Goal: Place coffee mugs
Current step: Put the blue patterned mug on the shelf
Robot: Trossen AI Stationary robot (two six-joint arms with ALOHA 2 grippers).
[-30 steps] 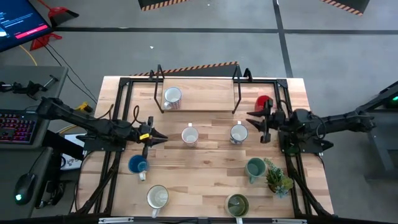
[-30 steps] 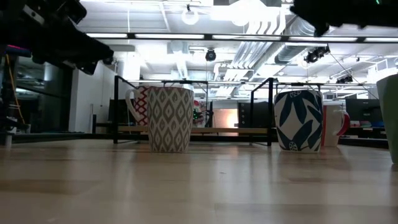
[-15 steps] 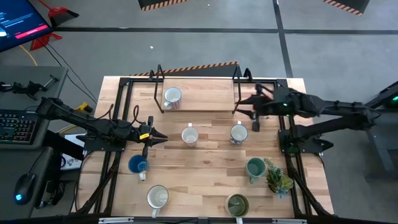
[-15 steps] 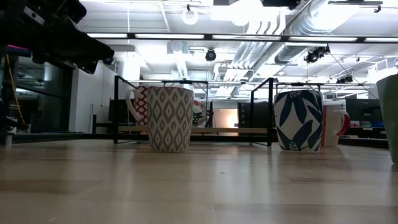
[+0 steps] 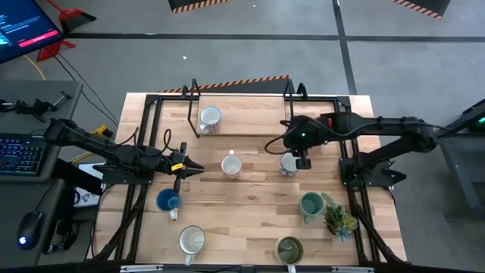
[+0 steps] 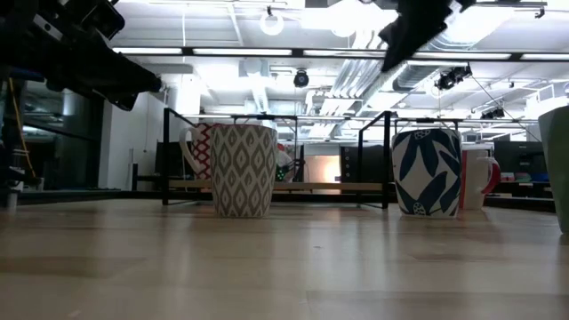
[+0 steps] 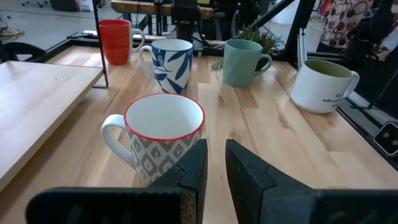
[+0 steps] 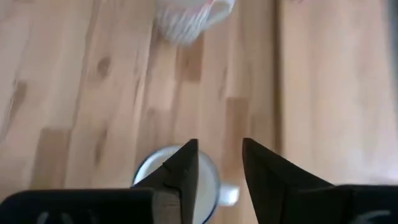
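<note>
Since the earlier frame, the right gripper has swung inward from the red ceramic mug at the table's right edge and now hangs over the white mug with blue leaf pattern, fingers apart and empty. Left gripper stayed near the white mug with grey diamond pattern, its fingers a narrow slit apart, holding nothing.

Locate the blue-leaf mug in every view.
High view: blue-leaf mug stands right of centre, partly under the right arm.
Low view: right of middle.
Left wrist view: farther back, upper centre-left.
Right wrist view: probably the blue-rimmed mug at the bottom edge; no pattern shows.
Shared landmark: the grey-patterned mug beside it.
</note>
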